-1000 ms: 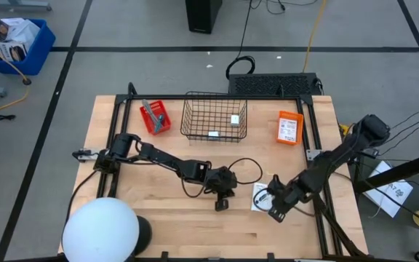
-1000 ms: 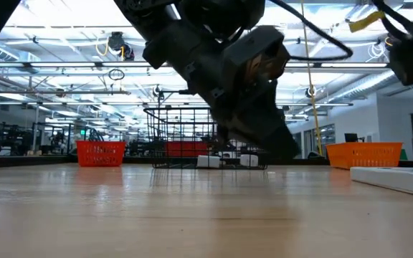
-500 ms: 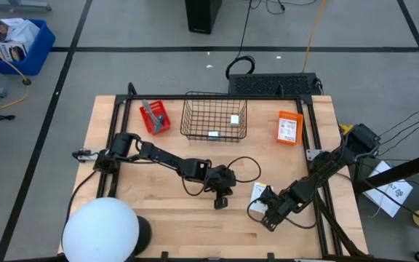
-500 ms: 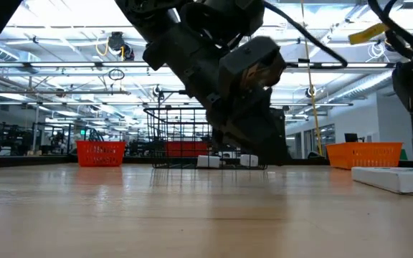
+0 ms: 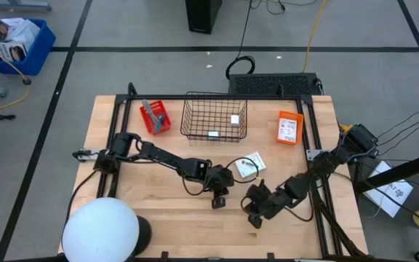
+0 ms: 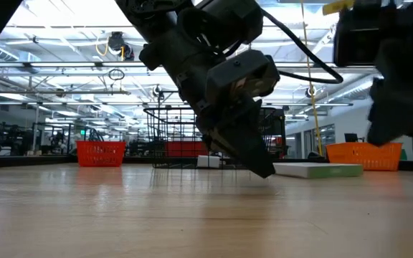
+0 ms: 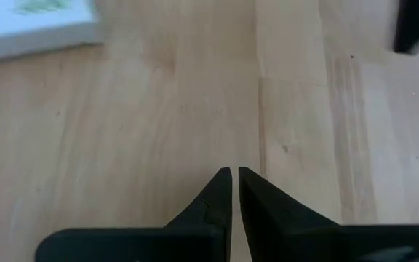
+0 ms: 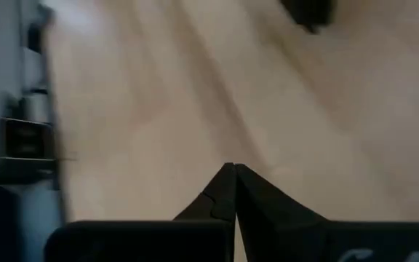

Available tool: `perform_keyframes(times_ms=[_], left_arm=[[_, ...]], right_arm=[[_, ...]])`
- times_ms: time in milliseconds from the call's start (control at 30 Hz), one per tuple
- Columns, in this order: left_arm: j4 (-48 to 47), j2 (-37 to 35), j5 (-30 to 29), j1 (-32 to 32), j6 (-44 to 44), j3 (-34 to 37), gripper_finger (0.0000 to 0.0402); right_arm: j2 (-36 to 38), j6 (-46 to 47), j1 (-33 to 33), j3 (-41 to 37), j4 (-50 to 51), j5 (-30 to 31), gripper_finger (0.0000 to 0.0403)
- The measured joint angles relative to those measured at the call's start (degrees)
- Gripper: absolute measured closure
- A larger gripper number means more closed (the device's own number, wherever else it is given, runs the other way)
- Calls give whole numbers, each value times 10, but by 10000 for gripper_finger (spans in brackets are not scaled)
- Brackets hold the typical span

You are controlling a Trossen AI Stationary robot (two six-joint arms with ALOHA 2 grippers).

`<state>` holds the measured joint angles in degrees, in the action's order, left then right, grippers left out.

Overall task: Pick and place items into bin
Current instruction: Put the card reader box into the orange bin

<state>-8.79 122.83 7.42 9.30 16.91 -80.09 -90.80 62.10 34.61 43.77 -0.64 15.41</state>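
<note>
A flat white printed packet [image 5: 247,166] lies flat on the wooden table [image 5: 158,218], a little to the far side of both grippers; it also shows in the low view [image 6: 314,170] and the left wrist view [image 7: 35,29]. My left gripper [image 5: 216,203] [image 7: 234,175] is shut, holds nothing and points steeply down near mid-table, its tip close over the wood [image 6: 264,170]. My right gripper [image 5: 254,220] [image 8: 233,169] is shut and empty, just right of it and nearer the front edge. Two small white items [image 5: 234,120] lie in the wire basket [image 5: 195,116].
A red bin [image 5: 155,116] with a grey tool stands at the far left, and an orange bin [image 5: 289,127] with a printed packet at the far right. A black cable [image 5: 249,173] loops in the air above the packet on the table. A white dome [image 5: 100,229] covers the near left corner.
My right gripper has swung toward the table's left, sinking and turning. The white packet, which lay beside it, has slid toward the far edge and left, turned about, and now lies beside the left arm. My left gripper has tipped a little further down.
</note>
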Motion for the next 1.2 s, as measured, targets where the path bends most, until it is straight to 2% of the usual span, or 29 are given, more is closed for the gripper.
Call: perform_keyframes(times_ms=[100, 267, 400, 533, 667, 800, 1033, 1200], left_arm=[[-6, 0, 0, 0, 1, 0, 371], [-1, 0, -4, 0, 1, 0, 371], [-1, 0, -4, 2, 1, 0, 371], [-1, 0, -7, 5, 1, 0, 371], [1, 0, -30, 10, -1, 0, 371], [8, 0, -25, 13, -19, 0, 371], [49, 0, 39, 13, -46, 0, 371], [45, -2, 19, 10, -49, 2, 371]], right_arm=[[7, -21, -3, -2, 32, 2, 403], [26, -45, -11, -1, 127, 129, 403], [35, -72, -44, -1, 200, 188, 403], [33, -97, -101, -1, 276, 191, 403], [34, -167, -146, -1, 291, 194, 403], [40, -219, -182, -1, 295, 178, 403], [43, -243, -204, 0, 336, 179, 403], [54, -257, -186, -1, 336, 222, 403]])
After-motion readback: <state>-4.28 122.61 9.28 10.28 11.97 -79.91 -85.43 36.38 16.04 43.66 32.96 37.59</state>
